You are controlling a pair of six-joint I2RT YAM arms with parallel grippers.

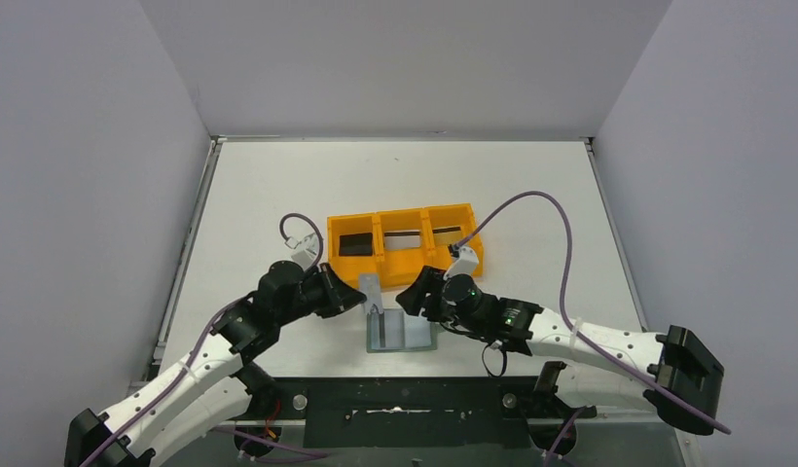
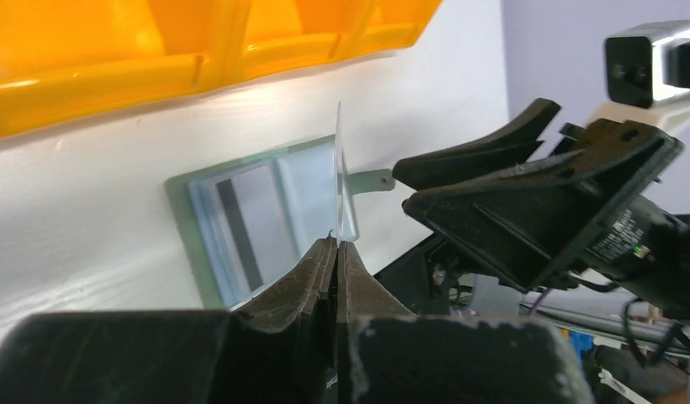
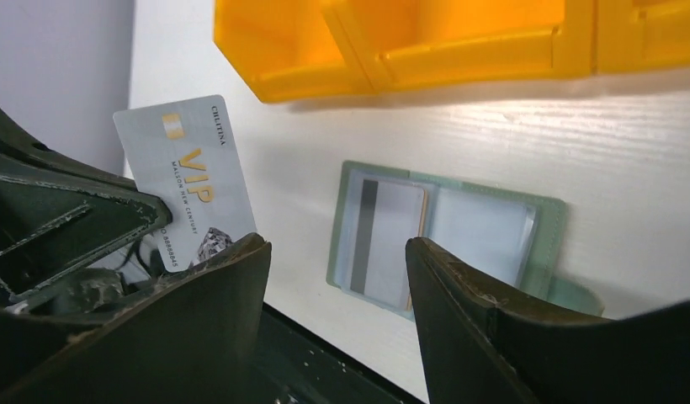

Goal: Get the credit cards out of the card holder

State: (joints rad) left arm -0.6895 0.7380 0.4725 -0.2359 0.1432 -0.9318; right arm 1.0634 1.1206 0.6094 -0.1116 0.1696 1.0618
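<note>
The card holder (image 1: pixel 413 334) lies open on the table between my grippers, pale blue inside. In the right wrist view the holder (image 3: pixel 485 225) holds a grey card with a dark stripe (image 3: pixel 384 240) in its left pocket, with a tan edge beside it. My left gripper (image 1: pixel 359 297) is shut on a silvery grey VIP card (image 3: pixel 190 177) and holds it upright above the holder's left edge. This card shows edge-on in the left wrist view (image 2: pixel 341 168), above the shut left gripper (image 2: pixel 336 241). My right gripper (image 3: pixel 335 244) is open and empty over the holder.
An orange three-compartment tray (image 1: pixel 402 261) stands just behind the holder. A black card (image 1: pixel 354 243) lies in its left compartment. A pale card lies in the middle compartment and a tan card in the right one. My two grippers are close together, tips facing, over the holder.
</note>
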